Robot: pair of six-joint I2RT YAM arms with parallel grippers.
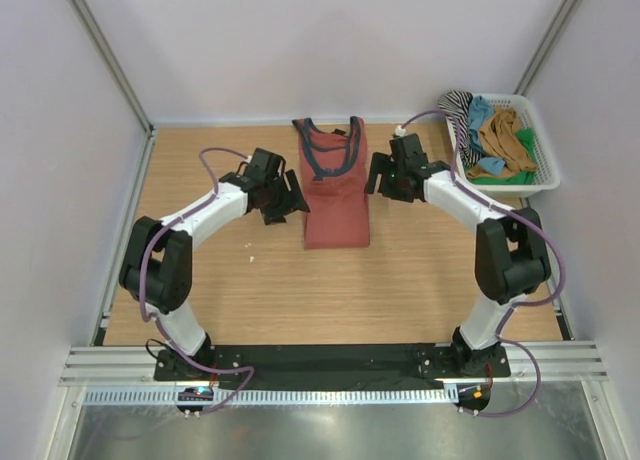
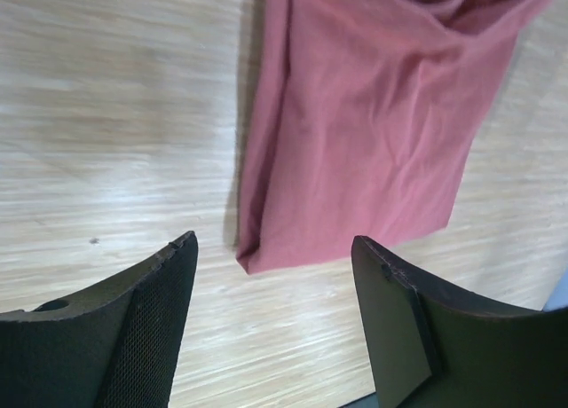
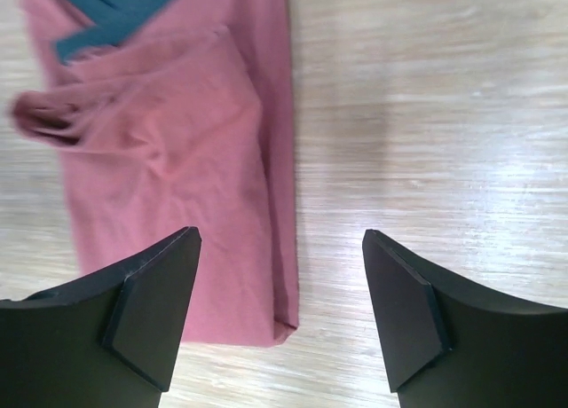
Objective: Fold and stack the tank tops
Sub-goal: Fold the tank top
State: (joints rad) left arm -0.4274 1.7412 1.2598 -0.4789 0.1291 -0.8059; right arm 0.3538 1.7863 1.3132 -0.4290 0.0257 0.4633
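Note:
A rust-red tank top (image 1: 335, 195) with navy trim lies folded into a long narrow strip in the middle of the wooden table, straps at the far end. My left gripper (image 1: 292, 198) is open and empty just left of it; the left wrist view shows its near corner (image 2: 355, 142) beyond the fingers (image 2: 155, 319). My right gripper (image 1: 378, 175) is open and empty just right of the strip; the right wrist view shows the cloth (image 3: 177, 160) with its navy trim (image 3: 115, 9) and a bunched fold. Other tank tops (image 1: 505, 140), ochre-brown, blue, green and striped, lie heaped in the basket.
A white plastic basket (image 1: 545, 175) stands at the back right corner of the table. White walls and metal rails enclose the table on three sides. A small white speck (image 1: 250, 246) lies on the wood near the left arm.

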